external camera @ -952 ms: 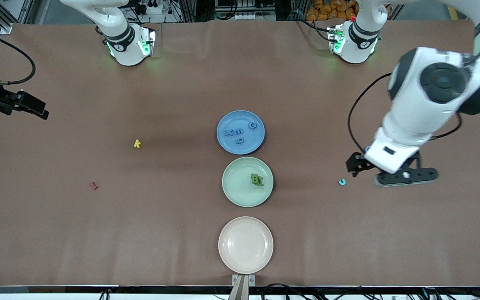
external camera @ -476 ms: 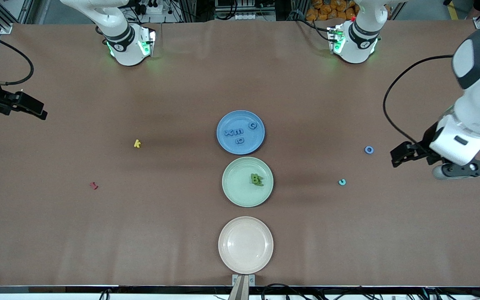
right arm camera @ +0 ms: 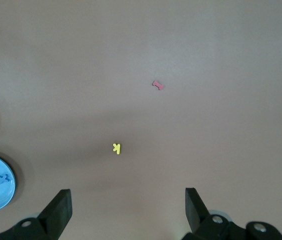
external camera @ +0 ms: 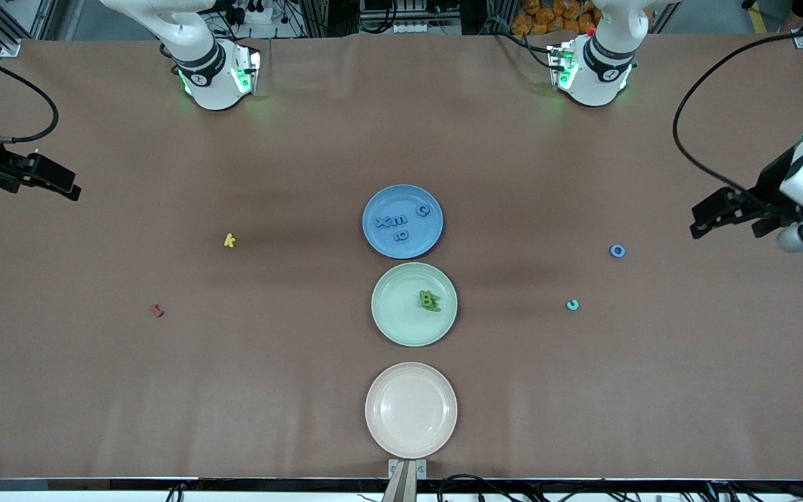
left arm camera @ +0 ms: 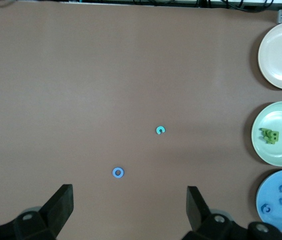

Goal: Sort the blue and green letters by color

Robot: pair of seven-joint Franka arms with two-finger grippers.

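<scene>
**Operator:** Which loose letter is yours, and how does it lie from your pincer?

**Me:** Going from the front camera outward: the cream plate point(external camera: 410, 410) is bare. Next comes the pale green plate point(external camera: 413, 304) holding the green letters point(external camera: 430, 300) in a small clump. About level with it, toward my left arm's end of the table, lies the teal letter point(external camera: 572, 305), a small c-shape. Farther from the camera sits the blue ring letter point(external camera: 617, 251), the "o", alone on the brown table point(external camera: 290, 362). Farther still is the blue plate point(external camera: 402, 221) with its blue letters point(external camera: 401, 223).

**Operator:** So which arm?

**Me:** My left. The left gripper point(external camera: 729, 216) hangs over the table's edge at that end, jaws spread wide and empty, as the left wrist view shows. The ring lies between it and the plates, a little nearer the camera. In my judgement the left gripper needs only a short reach toward the table's middle, then a descent.

**Operator:** Does the ring's long axis matter?

**Me:** It is round, so I see no long axis; any jaw heading should do. The teal c is the harder call, its colour sitting between blue and green.

**Operator:** And your right?

**Me:** The right gripper point(external camera: 32, 178) waits over the table's edge at its own end, released and empty, well apart from both loose letters. Near it lie only the yellow k point(external camera: 229, 240) and the dark red letter point(external camera: 157, 310), neither mine to sort.
</scene>
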